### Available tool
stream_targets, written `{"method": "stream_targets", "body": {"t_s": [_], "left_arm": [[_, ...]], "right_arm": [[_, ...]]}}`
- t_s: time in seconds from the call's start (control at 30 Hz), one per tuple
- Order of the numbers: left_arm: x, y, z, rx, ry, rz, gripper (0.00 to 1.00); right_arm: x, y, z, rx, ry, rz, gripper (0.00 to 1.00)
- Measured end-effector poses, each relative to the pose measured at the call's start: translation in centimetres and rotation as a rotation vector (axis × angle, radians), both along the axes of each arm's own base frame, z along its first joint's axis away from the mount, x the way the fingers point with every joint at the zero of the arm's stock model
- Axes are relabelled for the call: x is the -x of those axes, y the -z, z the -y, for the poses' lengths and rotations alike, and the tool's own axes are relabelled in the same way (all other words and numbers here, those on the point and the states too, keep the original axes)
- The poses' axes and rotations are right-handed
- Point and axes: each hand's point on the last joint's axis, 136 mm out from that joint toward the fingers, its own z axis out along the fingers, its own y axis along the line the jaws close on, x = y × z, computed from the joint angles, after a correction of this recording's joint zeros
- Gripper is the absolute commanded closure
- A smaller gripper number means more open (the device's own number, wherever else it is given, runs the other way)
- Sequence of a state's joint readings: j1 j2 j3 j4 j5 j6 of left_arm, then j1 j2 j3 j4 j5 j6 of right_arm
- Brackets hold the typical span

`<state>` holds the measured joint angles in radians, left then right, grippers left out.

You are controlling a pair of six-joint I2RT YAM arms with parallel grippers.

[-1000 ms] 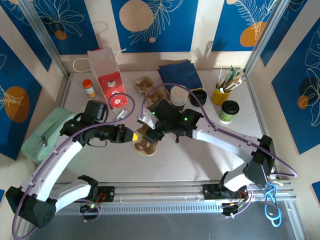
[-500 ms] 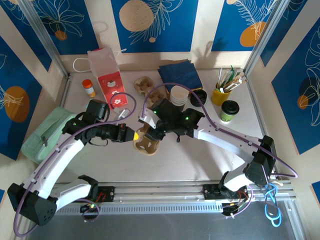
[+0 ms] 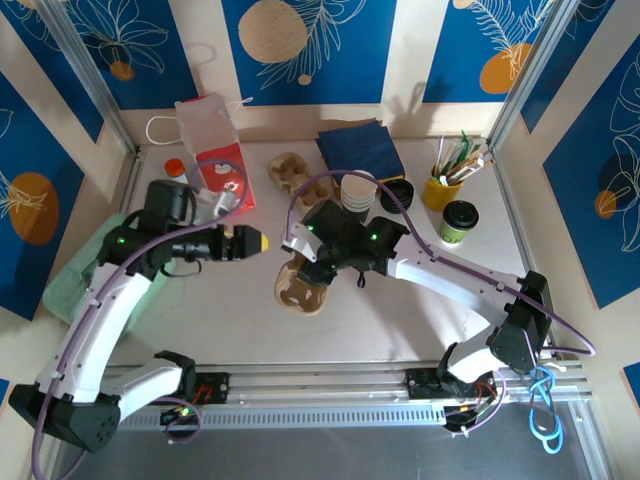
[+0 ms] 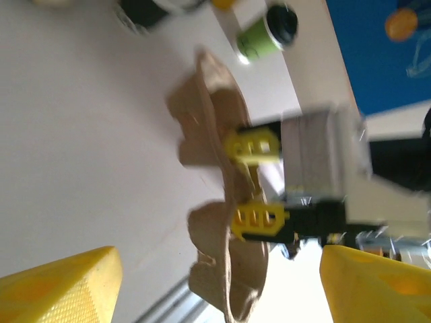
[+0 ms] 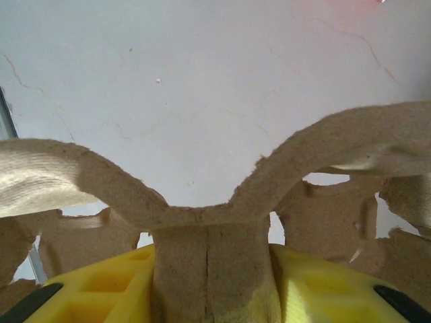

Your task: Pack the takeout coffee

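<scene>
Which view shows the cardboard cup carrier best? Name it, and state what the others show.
Top external: the cup carrier is sharp there, with most of its outline visible. Left wrist shows it blurred and side-on, the right end effector clamped on its middle wall. Right wrist shows that wall and two curved rims up close.

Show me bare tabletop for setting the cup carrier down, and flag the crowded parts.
Free: the near strip between the cup carrier, held by the right end effector, and the front rail. Crowded: the back row from paper bag to takeout coffee.
</scene>
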<state>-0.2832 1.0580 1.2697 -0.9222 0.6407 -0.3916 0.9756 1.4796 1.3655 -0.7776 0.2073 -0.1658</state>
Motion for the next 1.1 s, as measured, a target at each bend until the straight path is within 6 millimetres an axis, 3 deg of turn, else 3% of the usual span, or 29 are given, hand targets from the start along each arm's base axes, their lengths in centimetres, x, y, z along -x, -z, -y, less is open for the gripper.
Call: {"method": "stream_targets", "body": {"t_s": [0.17, 0.43, 0.73, 0.97, 1.1], "left_arm": [[-5.4, -2.2, -5.3, -0.105, -0.283, 0.057, 0.18], [-13.4, 0.2, -12.7, -0.25, -0.608, -0.019, 0.18], [-21.7, 0.7, -16.0, -0.354, -0.708, -0.001, 0.28], [-25.3, 0.6, -17.9, -0.437, -0.76, 0.043, 0.48], [-27.3, -0.2, -18.8, -0.46, -0.787, 0.074, 0.53]], "right_arm": [[0.9, 0.5, 0.4, 0.038, -0.011, -0.013, 0.6], [1.7, 0.8, 1.2, 0.065, 0.0, -0.044, 0.6], [2.4, 0.3, 1.8, 0.065, 0.005, -0.057, 0.6], [2.7, 0.5, 2.2, 0.081, 0.008, -0.07, 0.6], [2.8, 0.7, 2.4, 0.091, 0.008, -0.076, 0.6]]}}
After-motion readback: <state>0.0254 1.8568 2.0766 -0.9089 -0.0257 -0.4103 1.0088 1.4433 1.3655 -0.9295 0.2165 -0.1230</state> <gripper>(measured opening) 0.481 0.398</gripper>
